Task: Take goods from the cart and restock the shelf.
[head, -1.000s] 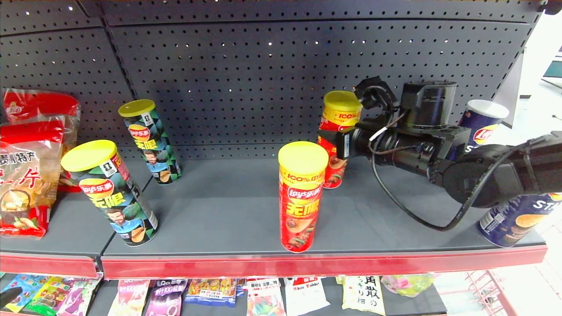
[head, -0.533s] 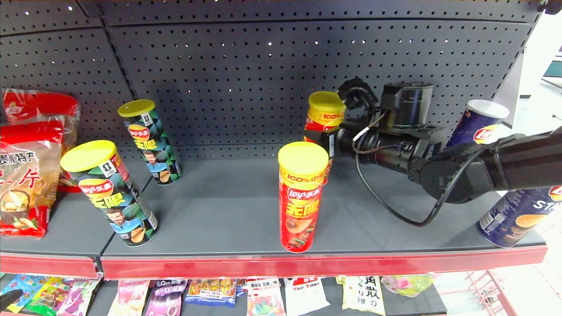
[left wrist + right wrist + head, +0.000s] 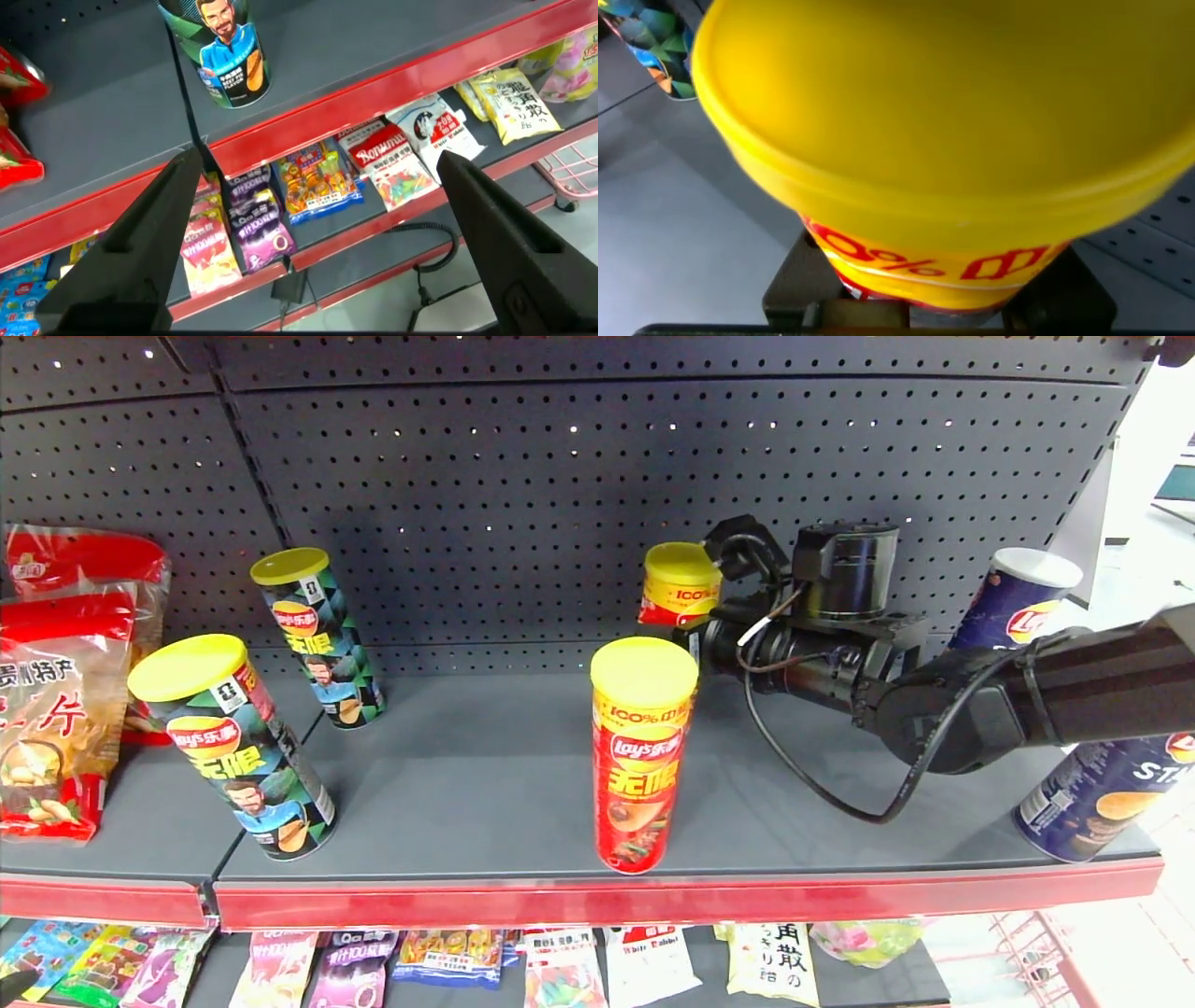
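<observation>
My right gripper point(image 3: 693, 633), clamped on the red can point(image 3: 680, 581) with the yellow lid, has carried it left along the back of the shelf point(image 3: 467, 775), behind the matching front can point(image 3: 642, 756). Red print crosses its yellow band. My left gripper point(image 3: 308, 233) hangs with fingers spread before the lower snack bags point(image 3: 322, 182).
</observation>
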